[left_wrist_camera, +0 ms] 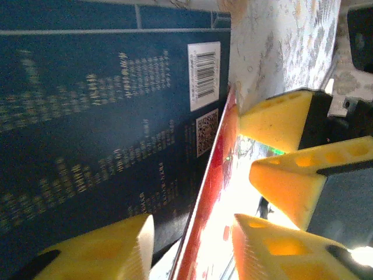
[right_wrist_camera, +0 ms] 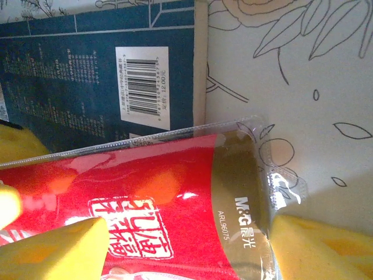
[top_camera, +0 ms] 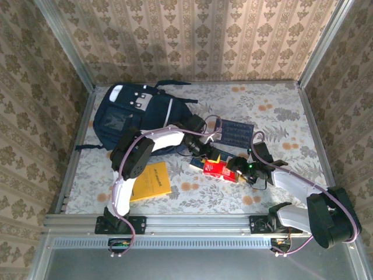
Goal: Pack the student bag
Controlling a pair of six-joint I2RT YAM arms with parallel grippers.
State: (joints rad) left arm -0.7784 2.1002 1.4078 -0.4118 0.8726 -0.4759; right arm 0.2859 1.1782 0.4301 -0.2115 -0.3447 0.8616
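At five o'clock from the student bag (top_camera: 131,114), our right claw (right_wrist_camera: 186,233) is pinching the red packet (right_wrist_camera: 157,192), with the left claw (left_wrist_camera: 192,227) spread astride it. We are risking a slip, because the plastic looks slick and is bowing.

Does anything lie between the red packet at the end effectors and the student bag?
The left arm itself does: its forearm stretches over the table between the red packet and the student bag. No loose item shows on that stretch but the dark blue book, which sticks out from under the red packet.
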